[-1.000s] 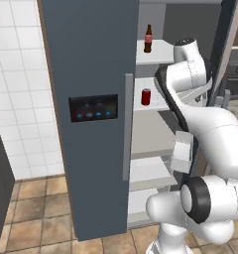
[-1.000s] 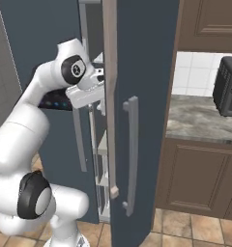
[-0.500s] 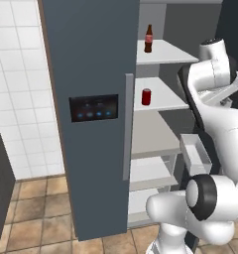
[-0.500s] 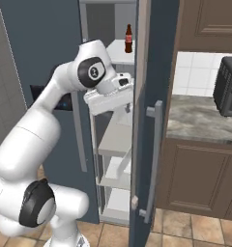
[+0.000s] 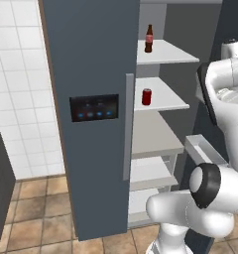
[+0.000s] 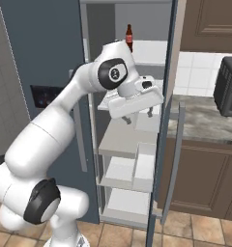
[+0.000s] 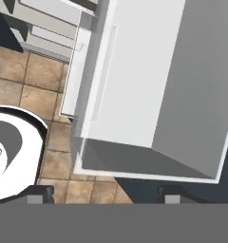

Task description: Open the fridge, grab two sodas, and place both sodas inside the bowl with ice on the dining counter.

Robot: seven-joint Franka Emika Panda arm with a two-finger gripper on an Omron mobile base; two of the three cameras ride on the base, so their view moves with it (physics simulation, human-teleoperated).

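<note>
Left base view: soda [image 5: 146,96] on open fridge [image 5: 91,59] shelf

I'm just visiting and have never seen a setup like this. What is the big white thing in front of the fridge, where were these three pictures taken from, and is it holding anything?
The white thing is a robot arm with a two-finger gripper at its end, all rendered in a simulated kitchen. Two pictures come from cameras on its rolling base, behind the arm to its left and its right. The third comes from a camera on the hand, looking down along the fingers at the white shelves and the tiled floor.

The fridge has one door swung open. Inside, a red soda can stands on a middle shelf and a dark brown bottle on the shelf above.

The gripper hangs in front of the shelves, fingers apart, holding nothing.
</note>
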